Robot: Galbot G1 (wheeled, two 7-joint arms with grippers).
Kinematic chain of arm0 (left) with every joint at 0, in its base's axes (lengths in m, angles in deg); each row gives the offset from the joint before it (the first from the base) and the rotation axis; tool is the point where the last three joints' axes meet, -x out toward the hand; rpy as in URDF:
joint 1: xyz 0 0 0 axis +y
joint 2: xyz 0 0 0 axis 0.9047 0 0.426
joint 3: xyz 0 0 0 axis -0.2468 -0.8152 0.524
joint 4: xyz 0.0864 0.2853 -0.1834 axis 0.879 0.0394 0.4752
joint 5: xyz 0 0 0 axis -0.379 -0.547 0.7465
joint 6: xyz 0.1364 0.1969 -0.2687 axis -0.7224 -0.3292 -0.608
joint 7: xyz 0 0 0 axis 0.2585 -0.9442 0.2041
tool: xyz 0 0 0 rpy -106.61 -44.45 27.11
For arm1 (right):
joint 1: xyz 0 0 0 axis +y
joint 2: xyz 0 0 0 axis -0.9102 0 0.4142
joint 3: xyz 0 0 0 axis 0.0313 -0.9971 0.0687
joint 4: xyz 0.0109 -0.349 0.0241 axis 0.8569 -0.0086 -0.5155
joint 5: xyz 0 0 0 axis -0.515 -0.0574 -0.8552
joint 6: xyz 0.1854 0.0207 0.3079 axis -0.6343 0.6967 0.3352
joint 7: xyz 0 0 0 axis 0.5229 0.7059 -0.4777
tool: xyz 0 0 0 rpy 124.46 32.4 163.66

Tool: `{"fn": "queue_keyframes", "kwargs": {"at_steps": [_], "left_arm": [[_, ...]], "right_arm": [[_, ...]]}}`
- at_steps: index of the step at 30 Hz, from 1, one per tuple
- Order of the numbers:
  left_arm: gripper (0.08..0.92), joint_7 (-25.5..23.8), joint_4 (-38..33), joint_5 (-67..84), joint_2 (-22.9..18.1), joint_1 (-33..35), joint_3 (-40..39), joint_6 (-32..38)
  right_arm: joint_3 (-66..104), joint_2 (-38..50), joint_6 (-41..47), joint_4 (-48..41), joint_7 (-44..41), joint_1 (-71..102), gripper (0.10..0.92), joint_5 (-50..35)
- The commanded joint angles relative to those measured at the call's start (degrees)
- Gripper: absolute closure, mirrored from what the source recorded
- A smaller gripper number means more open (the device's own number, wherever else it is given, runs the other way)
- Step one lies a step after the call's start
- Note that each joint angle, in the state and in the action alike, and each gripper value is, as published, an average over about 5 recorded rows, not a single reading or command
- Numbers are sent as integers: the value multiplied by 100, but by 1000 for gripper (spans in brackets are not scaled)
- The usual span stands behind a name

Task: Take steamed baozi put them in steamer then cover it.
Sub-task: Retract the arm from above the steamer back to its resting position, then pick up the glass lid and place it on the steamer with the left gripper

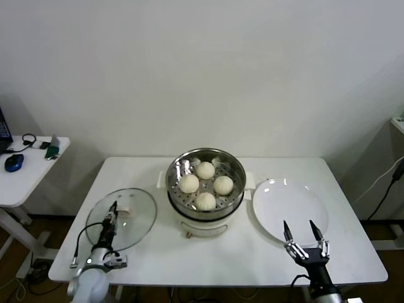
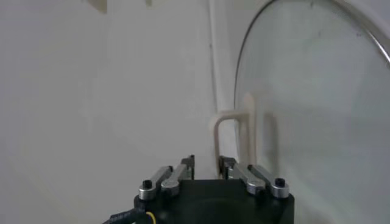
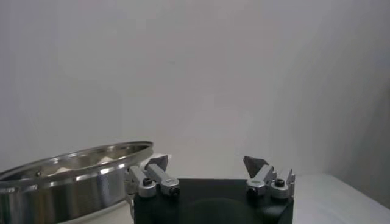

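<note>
Four cream-white baozi [image 1: 205, 184] lie in the shiny steel steamer [image 1: 174, 168] on its white base at the table's middle. The steamer is uncovered. The clear glass cover [image 1: 140, 222] lies flat on the table to its left, with its white handle [image 1: 128, 211] up. My left gripper [image 1: 113, 212] is low at the cover, beside the handle, jaws narrowly apart and holding nothing. In the left wrist view the gripper [image 2: 207, 162] has the handle [image 2: 234, 122] and glass [image 2: 317, 91] just ahead. My right gripper [image 1: 299, 226] is open and empty over the plate's front edge. The right wrist view shows the gripper [image 3: 207, 162] and the steamer rim [image 3: 73, 164].
A flat white plate [image 1: 287, 192] lies right of the steamer. A small side table [image 1: 28, 170] with a mouse and cables stands at the far left. A wall is close behind the table.
</note>
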State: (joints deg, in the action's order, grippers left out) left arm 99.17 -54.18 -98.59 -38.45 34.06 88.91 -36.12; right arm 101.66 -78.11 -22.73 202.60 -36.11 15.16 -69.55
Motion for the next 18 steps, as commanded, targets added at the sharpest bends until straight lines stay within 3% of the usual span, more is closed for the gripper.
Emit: {"fn": "queue_keyframes", "kwargs": {"at_steps": [1, 4, 9, 18], "left_arm": [[753, 67, 63, 9, -19, -38, 42, 21], [833, 76, -176, 46, -9, 6, 72, 20], [866, -162, -1162, 494, 188, 203, -6, -228], [866, -1490, -3339, 1812, 1173, 454, -338, -1868]], "right_arm": [[-2, -18, -31, 12, -23, 3, 203, 45], [-4, -31, -43, 12, -22, -1, 203, 77], [25, -50, 61, 17, 112, 45, 203, 318], [118, -114, 388, -88, 429, 191, 203, 982]]}}
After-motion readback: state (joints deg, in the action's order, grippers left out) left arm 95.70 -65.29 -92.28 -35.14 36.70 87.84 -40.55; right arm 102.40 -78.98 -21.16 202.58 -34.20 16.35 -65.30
